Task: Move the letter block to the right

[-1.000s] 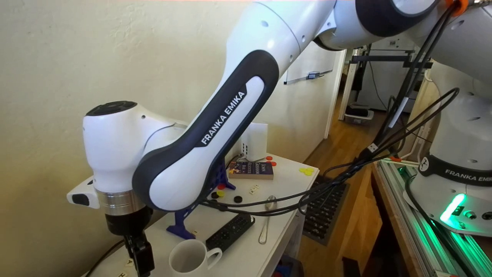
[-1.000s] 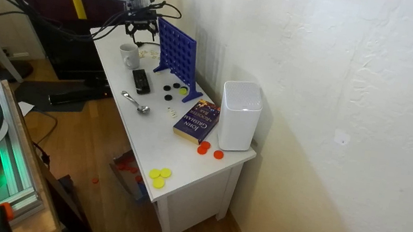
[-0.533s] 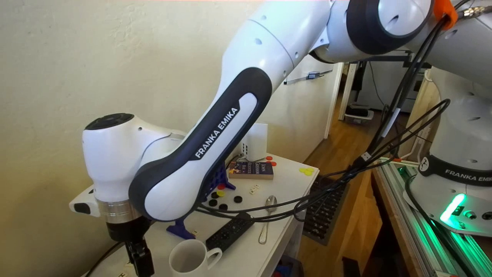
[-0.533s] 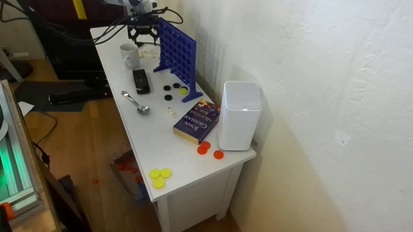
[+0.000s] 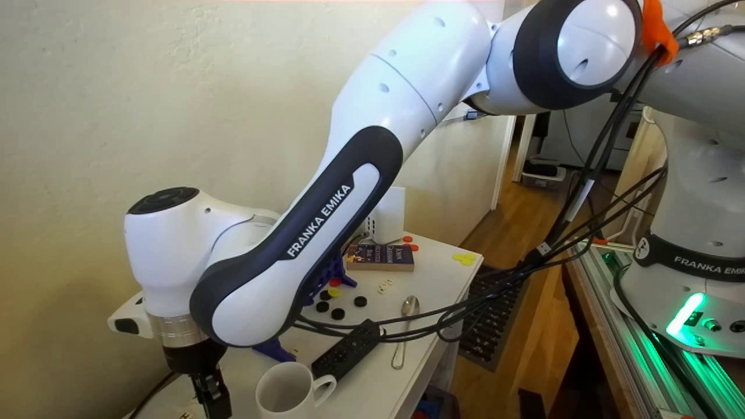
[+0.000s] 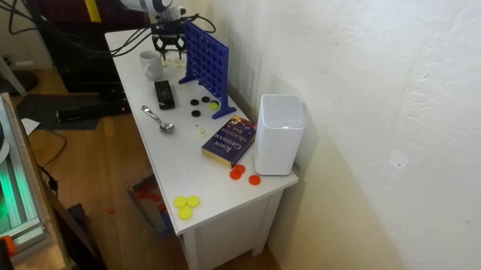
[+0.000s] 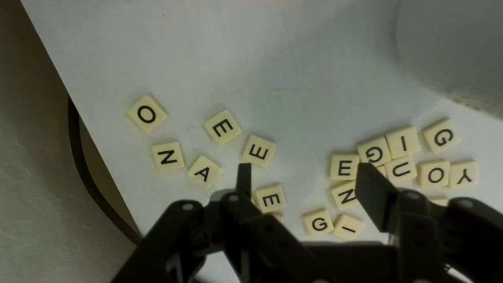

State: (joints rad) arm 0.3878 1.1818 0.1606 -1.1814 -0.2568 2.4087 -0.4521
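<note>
Presently the gripper (image 7: 304, 175) hangs over the white table (image 7: 220, 59), its two fingers (image 7: 244, 177) spread well apart. Beneath, in the wrist view, letter blocks (image 7: 259, 151) lie loosely scattered on the left and bunched closer together on the right, near the white mug (image 6: 152, 63); which of them the task means, I cannot tell.

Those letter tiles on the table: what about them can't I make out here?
Wrist view: the gripper hides the letter on one tile and all but a sliver of another tile.
In an exterior view: the tiles by the mug are too small to read.
In an exterior view: the bottom edge cuts off a tile.
</note>
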